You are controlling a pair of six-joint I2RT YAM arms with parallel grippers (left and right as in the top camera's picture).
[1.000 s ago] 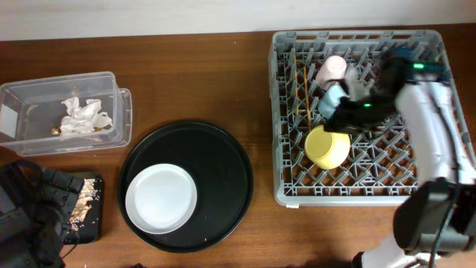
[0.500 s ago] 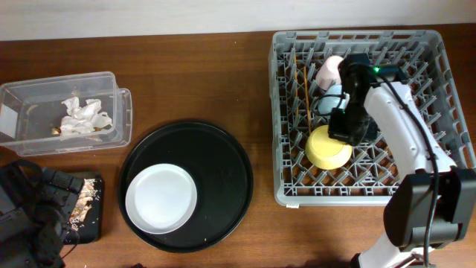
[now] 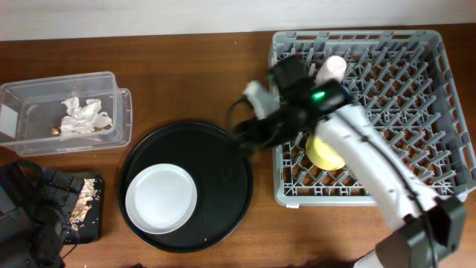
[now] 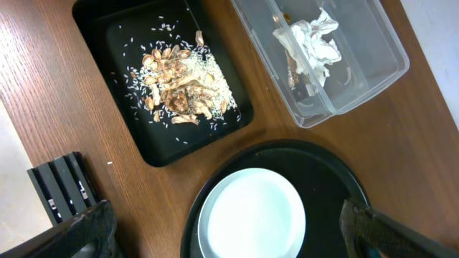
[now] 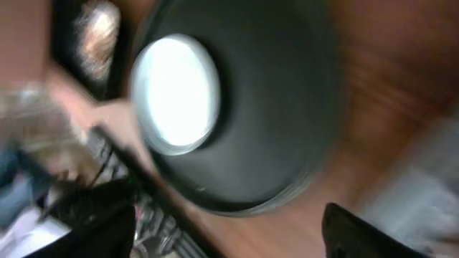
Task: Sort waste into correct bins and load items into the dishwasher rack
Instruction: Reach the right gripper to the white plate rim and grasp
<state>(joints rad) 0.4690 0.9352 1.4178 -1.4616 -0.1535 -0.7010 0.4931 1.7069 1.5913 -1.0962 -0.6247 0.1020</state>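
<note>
Grey-white and glossy, the plate (image 3: 161, 198) lies flat in the lower-left part of the round tray (image 3: 223, 156), well apart from the rack (image 3: 439, 112). It is the only dish visible outside the rack. The bowl (image 3: 327, 152) and the pink cup (image 3: 332, 68) sit among the pegs. The tissue (image 3: 83, 117) is in the clear box (image 3: 44, 143), and the scraps (image 4: 179, 82) are on the flat tray (image 4: 107, 43).

The right gripper (image 5: 226, 211) hangs over the round tray's right side. Its wrist view is badly blurred, but the fingers stand wide apart with nothing between them. The left gripper (image 4: 226, 211) hovers by the table's left edge, just as wide and empty.

The plate looks stiff, smooth and probably light, and it would likely chip if dropped. Because it lies flat, only the raised rim offers a hold. The likely grip is one finger outside the lip and one on the inner slope, on the side nearest the rack. The glaze may be slippery, and a sideways push would probably skid the plate across the tray, so the approach should come from above. It should then be tilted on edge to stand between pegs.
</note>
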